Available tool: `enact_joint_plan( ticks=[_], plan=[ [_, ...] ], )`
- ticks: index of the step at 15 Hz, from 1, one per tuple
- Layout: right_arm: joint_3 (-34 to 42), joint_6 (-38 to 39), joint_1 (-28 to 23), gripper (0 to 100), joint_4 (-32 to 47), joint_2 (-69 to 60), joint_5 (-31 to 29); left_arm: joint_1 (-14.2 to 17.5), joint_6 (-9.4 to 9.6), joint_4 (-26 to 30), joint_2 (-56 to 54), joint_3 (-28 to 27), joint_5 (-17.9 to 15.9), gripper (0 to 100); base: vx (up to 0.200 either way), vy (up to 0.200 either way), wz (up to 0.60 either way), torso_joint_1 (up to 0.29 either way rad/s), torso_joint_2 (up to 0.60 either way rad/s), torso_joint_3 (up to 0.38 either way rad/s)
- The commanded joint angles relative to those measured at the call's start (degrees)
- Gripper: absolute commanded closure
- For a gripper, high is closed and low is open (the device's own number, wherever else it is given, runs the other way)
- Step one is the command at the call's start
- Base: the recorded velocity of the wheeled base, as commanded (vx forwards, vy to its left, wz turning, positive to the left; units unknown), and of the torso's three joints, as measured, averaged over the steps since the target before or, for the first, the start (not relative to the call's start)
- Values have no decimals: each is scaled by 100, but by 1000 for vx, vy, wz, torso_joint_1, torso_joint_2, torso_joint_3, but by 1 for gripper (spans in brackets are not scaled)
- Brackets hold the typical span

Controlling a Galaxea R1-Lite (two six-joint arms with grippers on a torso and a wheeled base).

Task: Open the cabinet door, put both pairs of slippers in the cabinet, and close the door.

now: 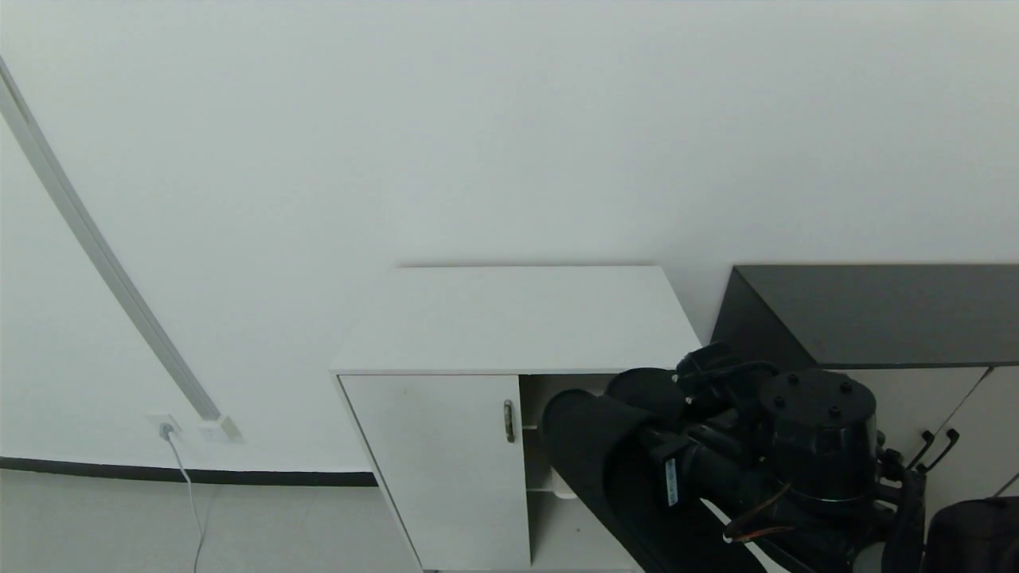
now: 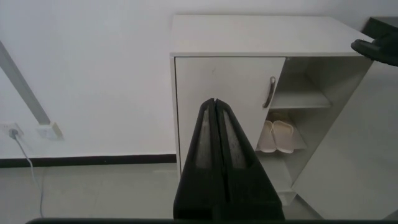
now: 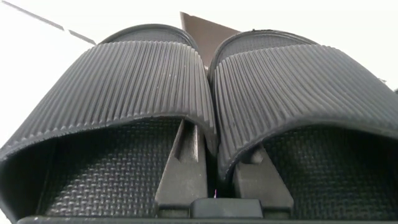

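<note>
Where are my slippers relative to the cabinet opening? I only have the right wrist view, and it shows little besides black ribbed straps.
Observer: In the head view, the black slippers are held directly before the open right side of the white cabinet. Its left door is closed.
Operator: Is the other pair inside?
Observer: Yes. The left wrist view shows a light pair of slippers lying side by side on an inner shelf.
Operator: And the left gripper?
Observer: The left gripper is shut and holds nothing. It points at the closed door, apart from the cabinet.
</note>
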Motion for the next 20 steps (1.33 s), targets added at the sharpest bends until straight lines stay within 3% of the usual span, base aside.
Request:
enact_joint_plan(
  ticks=[1, 13, 20],
  plan=[
    [24, 3, 9, 100, 0, 37, 6, 4, -6, 0, 7, 2, 0, 100, 0, 0, 0, 0, 0, 0],
    [147, 3, 9, 100, -291, 274, -3, 4, 2, 0, 7, 2, 0, 100, 0, 0, 0, -154, 352, 194],
    [173, -5, 9, 100, -422, 309, -3, 4, 2, 0, 7, 2, 0, 100, 0, 0, 0, -221, 527, 309]
  ],
)
